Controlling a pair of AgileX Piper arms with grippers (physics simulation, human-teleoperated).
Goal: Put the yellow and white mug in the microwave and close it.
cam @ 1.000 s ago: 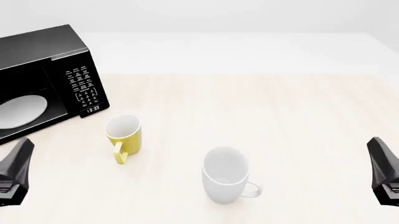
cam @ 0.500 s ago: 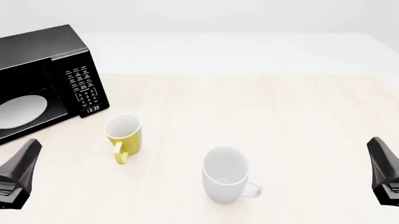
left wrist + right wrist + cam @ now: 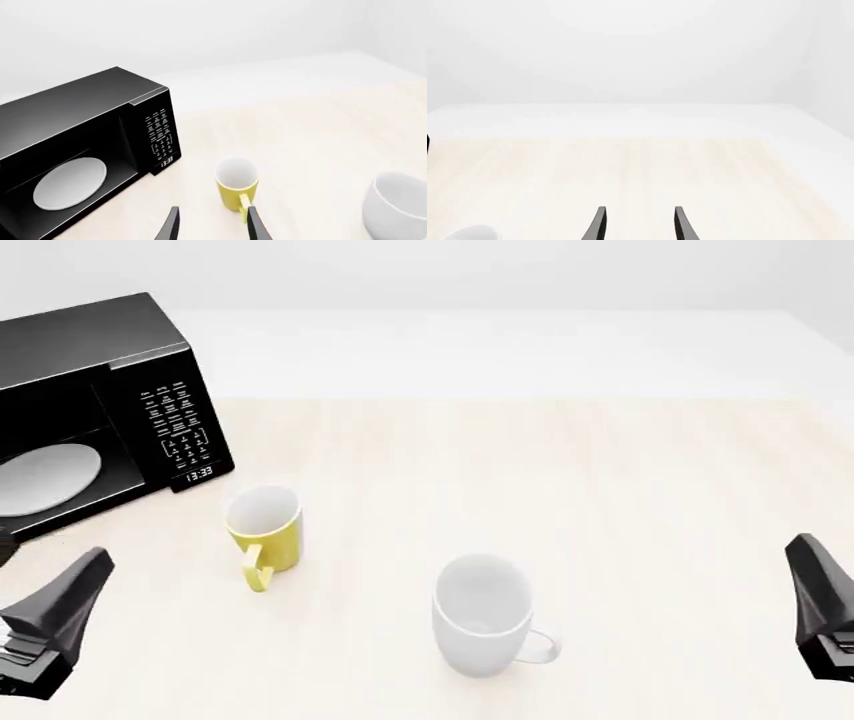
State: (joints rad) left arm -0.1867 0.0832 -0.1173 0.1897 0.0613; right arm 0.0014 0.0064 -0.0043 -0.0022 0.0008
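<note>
My left hand hangs low over the near left part of the pale wooden counter, its two dark fingers spread apart with nothing between them. Just ahead of it stands the small yellow mug with the white inside, upright on the counter, its yellow handle turned toward me; in the left wrist view the handle sits right beside one fingertip, though I cannot tell whether they touch. Beyond the mug, at the far left of the counter, is the black boxy microwave with its white-lettered keypad and lit clock display facing out, and its cavity is open to view with the round white turntable plate lying inside. A larger all-white mug stands upright nearer to me, toward the middle of the counter, its handle pointing to the right, well apart from the yellow one. My right hand hovers at the near right edge, fingers parted and empty, over bare counter.
</note>
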